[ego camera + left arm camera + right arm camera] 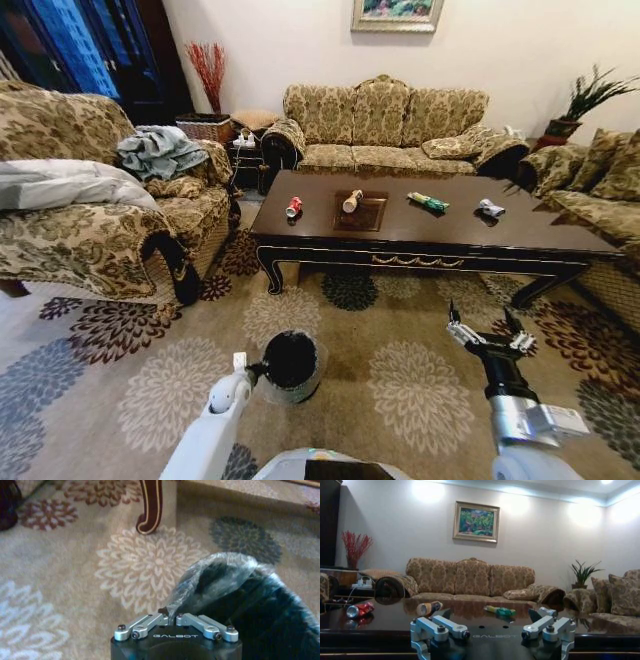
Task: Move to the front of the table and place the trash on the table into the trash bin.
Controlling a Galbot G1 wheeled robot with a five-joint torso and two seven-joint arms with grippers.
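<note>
Trash (pixel 428 202): 4 small items on glossy table (pixel 520 235)

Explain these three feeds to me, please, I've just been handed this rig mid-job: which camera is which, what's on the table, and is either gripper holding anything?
The wide picture comes from the robot's head, looking down past its two arms. The other two come from cameras on its wrists.

In the head view, the left gripper is shut on the rim of the trash bin, a black bin with a plastic liner standing on the carpet. The left wrist view shows that grip up close.

The right gripper is open and holds nothing; it hangs in front of the table. Its wrist camera looks level across the tabletop toward the sofa.

Four pieces of trash lie on the table: a red can, a tan bottle, a green-yellow packet and a silver-white wrapper.
</note>
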